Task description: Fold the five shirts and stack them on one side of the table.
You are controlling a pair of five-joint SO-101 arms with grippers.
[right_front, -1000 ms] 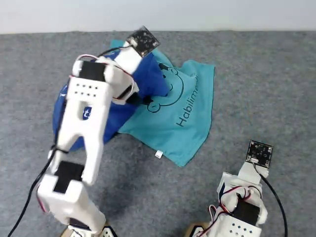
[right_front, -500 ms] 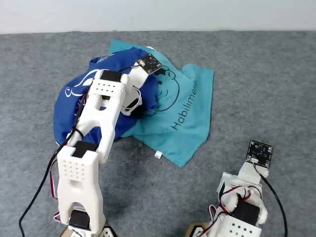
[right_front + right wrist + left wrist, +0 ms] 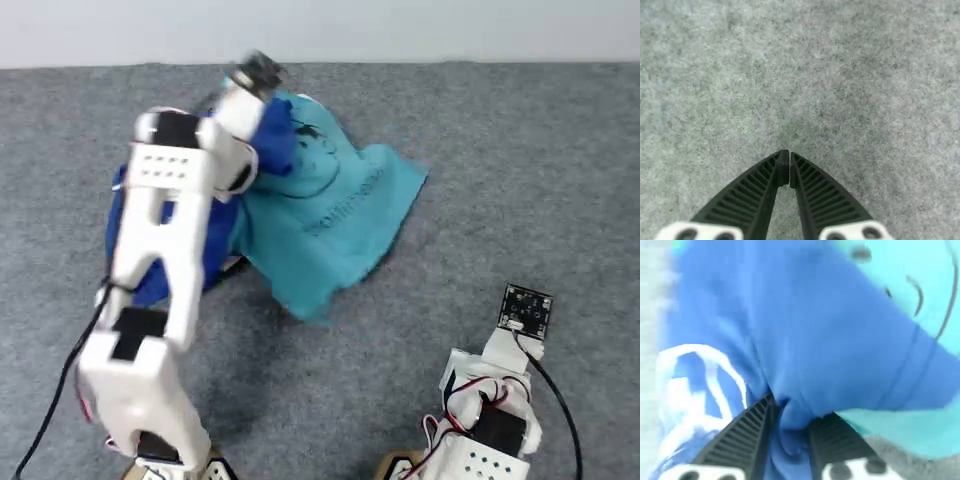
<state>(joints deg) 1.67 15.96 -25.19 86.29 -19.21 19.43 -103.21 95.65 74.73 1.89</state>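
High view: my left arm [image 3: 165,240] reaches over the blue shirt [image 3: 272,145] at the far left of the table [image 3: 520,180]. The teal shirt [image 3: 330,220] lies rumpled to the right of it, touching. My right arm [image 3: 490,430] is at the near edge, well apart.
Left wrist: my left gripper [image 3: 790,407] is clamped on a fold of the blue shirt, jaws nearly together.
Right wrist: my right gripper [image 3: 789,170] has its tips touching and holds nothing, over the table.

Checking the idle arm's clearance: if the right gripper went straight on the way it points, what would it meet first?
Most likely the grey table cover: the right gripper, shut, points straight at a bare stretch of it. How far off it lies cannot be judged.
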